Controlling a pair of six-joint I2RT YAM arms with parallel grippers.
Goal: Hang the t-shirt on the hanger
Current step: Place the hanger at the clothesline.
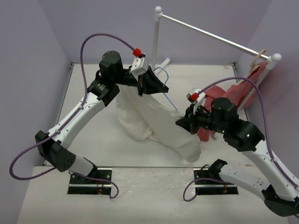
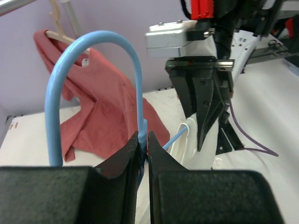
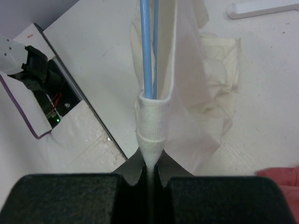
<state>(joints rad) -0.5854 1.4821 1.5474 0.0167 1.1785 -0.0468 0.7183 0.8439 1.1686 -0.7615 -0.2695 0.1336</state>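
The left tool (image 1: 161, 87) is gripping the light-blue wire hanger (image 1: 171, 101) by its neck just under the hook, its fingers (image 2: 126, 158) pressing together on the wire, as the left wrist view is showing. It is holding the hanger up above the counter (image 1: 98, 140), a little toward 12 o'clock from the centre of the top view. From there one blue wire is slanting down toward 4 o'clock and disappearing into the white t-shirt (image 1: 154, 123).

The shirt is draping from the hanger, with its lower folds resting on the counter toward 6 o'clock. At the shirt's 3 o'clock side the right tool (image 1: 180, 122) is pinching a ribbed edge band of the fabric, jaws pressing tight on it. In the right wrist view, two blue wires are running into the opening just beyond that band.

At 2 o'clock a red garment (image 1: 236, 93) is hanging on a wooden hanger (image 1: 258, 56) from the white rail (image 1: 210, 33), well apart from the left tool.
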